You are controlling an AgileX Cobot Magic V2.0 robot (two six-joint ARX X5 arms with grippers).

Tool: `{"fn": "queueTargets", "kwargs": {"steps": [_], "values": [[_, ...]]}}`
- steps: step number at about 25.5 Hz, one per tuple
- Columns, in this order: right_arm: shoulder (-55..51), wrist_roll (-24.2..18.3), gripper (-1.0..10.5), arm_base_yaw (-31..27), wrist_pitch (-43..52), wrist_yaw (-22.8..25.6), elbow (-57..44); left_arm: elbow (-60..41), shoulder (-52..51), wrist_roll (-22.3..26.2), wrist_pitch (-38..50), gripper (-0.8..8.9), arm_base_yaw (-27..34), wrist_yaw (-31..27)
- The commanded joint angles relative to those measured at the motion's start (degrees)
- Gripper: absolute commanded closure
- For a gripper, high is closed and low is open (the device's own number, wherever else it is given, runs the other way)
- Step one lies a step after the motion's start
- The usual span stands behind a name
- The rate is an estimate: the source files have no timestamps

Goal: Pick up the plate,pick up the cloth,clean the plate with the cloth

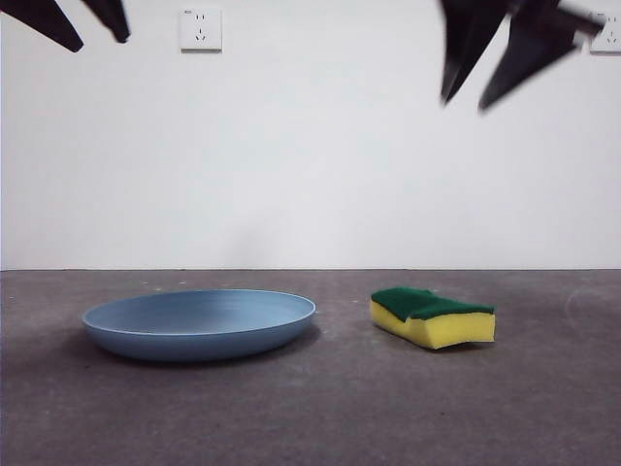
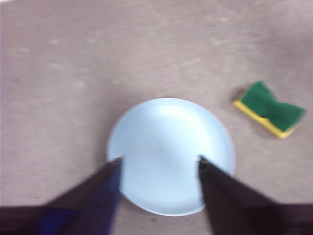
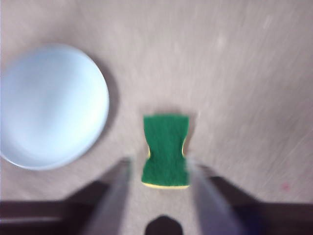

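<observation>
The light-blue plate [image 1: 199,322] lies flat on the grey table at the left. The sponge [image 1: 433,316], yellow foam with a dark green top, lies to its right. My left gripper [image 1: 89,29] hangs open high above the plate; in the left wrist view its jaws [image 2: 159,160] frame the plate [image 2: 168,147], with the sponge [image 2: 269,108] off to the side. My right gripper [image 1: 480,92] hangs open high above the sponge; in the right wrist view it [image 3: 159,166] straddles the sponge [image 3: 165,149], blurred, with the plate [image 3: 49,105] beside it.
A white wall stands behind the table, with a power socket [image 1: 200,29] high up and another [image 1: 608,34] at the top right corner. The grey table top [image 1: 320,408] stretches in front of both things.
</observation>
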Motion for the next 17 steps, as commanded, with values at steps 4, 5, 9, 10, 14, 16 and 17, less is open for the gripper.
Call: {"fn": "queueTargets", "kwargs": {"steps": [4, 5, 9, 10, 14, 16, 17], "values": [[-11.76, -0.5, 9.6, 3.23, 4.04, 1.4, -2.08, -0.39, -3.85, 3.08, 4.68, 8.21, -0.37, -1.01], [-14.49, -0.5, 9.6, 4.44, 6.32, 3.3, -4.0, -0.52, -5.27, 4.26, 5.86, 8.21, -0.81, -1.03], [-26.18, 0.02, 9.6, 9.07, 15.23, 11.67, -17.29, -8.04, -12.98, 5.62, 11.63, 8.21, -1.64, -1.49], [-28.96, 0.22, 9.6, 9.79, 17.07, 13.51, -21.24, -11.85, -15.39, 5.53, 13.92, 8.21, -1.66, -2.29], [-34.93, 1.36, 9.6, 10.69, 21.16, 14.16, -30.8, -23.34, -23.85, 4.26, 21.42, 8.21, -1.7, -2.32], [-37.16, 2.23, 9.6, 10.69, 23.1, 14.14, -34.88, -28.37, -27.93, 3.52, 24.5, 8.21, -1.7, -2.36], [-37.73, 2.36, 9.6, 10.69, 23.85, 14.1, -36.37, -30.51, -29.81, 3.43, 25.7, 8.21, -1.7, -2.34]]}}
